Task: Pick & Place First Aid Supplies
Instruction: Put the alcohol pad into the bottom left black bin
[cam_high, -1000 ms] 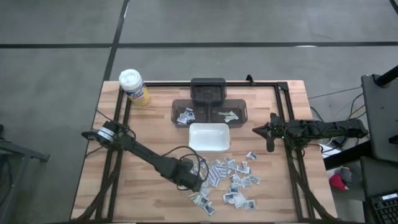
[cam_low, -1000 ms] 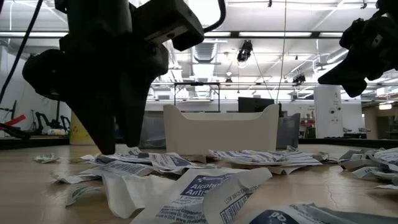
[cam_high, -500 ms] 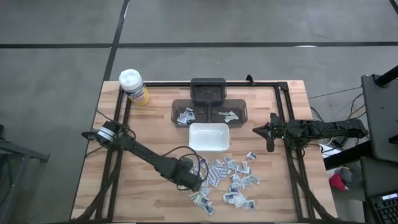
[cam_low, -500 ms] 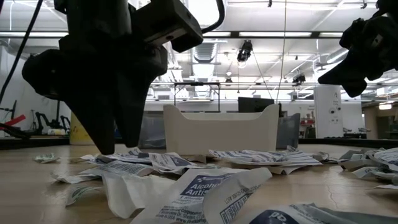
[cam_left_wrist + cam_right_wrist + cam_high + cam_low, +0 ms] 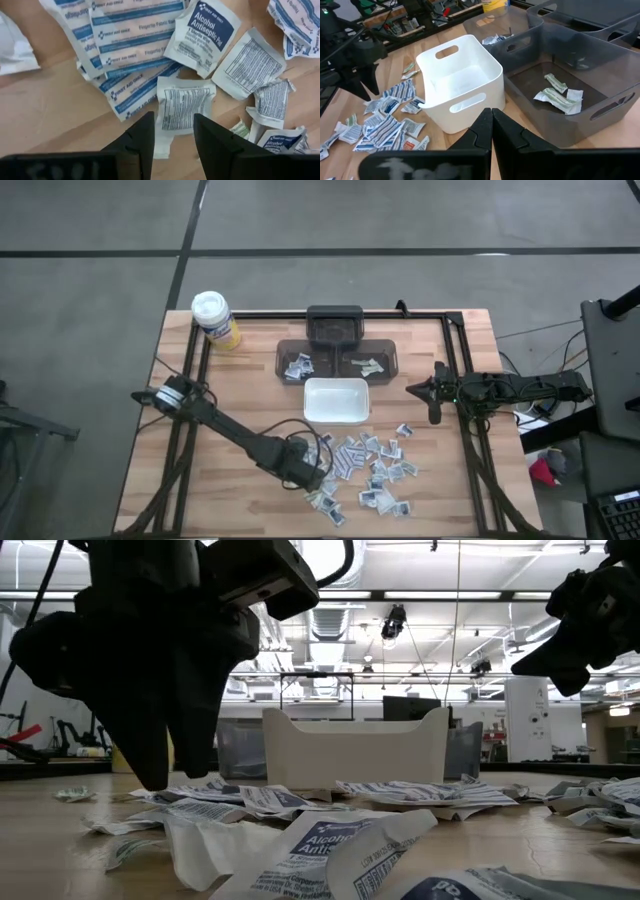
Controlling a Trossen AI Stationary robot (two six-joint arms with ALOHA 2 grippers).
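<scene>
Left hand (image 5: 172, 132) unclenched, fingers astride a white packet (image 5: 180, 102) on the table, nothing grasped, packets (image 5: 368, 465) scattered just beyond.

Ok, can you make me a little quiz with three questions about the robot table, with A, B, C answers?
1. Where does the yellow canister stand?
A. at the far left corner of the table
B. inside the white tray
C. among the packets

2. What colour is the empty tray in the middle of the table?
A. red
B. white
C. green

3. How are the right gripper's fingers?
A. wide open
B. pressed shut with nothing between them
C. shut on a packet

Answers:
1 A: the high view shows it by the table's far left corner, away from the packets.
2 B: the tray is white in the high and right wrist views.
3 B: the right wrist view shows the two fingers meeting, nothing held.
</scene>
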